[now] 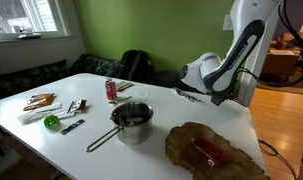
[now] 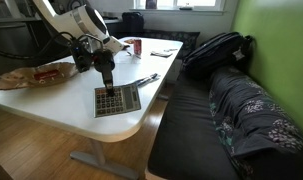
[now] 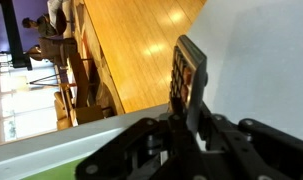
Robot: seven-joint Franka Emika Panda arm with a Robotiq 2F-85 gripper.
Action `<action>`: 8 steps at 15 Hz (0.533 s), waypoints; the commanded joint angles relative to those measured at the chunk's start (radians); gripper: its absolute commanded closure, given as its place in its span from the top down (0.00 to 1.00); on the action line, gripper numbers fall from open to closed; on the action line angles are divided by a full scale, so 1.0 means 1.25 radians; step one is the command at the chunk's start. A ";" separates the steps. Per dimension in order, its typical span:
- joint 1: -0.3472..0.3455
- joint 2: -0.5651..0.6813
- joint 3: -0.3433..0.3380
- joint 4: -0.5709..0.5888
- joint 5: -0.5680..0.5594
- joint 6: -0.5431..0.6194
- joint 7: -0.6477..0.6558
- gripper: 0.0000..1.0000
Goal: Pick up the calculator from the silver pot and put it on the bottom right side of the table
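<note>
The calculator [image 2: 118, 100], grey with dark keys, is at the table's near rounded corner, at or just above the surface. My gripper [image 2: 107, 86] comes down on its far edge and is shut on it. In the wrist view the calculator [image 3: 188, 72] sticks out edge-on from between the fingers [image 3: 186, 125]. In an exterior view the gripper [image 1: 229, 96] is low over the table's far right side. The silver pot [image 1: 132, 120], with a long handle, stands mid-table, apart from the gripper.
A brown wooden slab [image 1: 213, 150] holding a red thing lies near the pot, also seen in an exterior view [image 2: 41, 72]. A red can [image 1: 111, 90], a green object [image 1: 51, 122] and small tools lie on the table's other side. A backpack [image 2: 216, 50] sits on the couch beside the table.
</note>
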 commanded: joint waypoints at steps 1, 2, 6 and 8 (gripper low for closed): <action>0.016 0.063 -0.001 0.057 -0.003 -0.017 0.017 0.04; 0.023 0.076 -0.003 0.069 -0.003 -0.024 0.023 0.04; 0.036 0.109 -0.002 0.099 0.000 -0.031 0.026 0.44; 0.043 0.111 0.000 0.103 -0.004 -0.029 0.027 0.57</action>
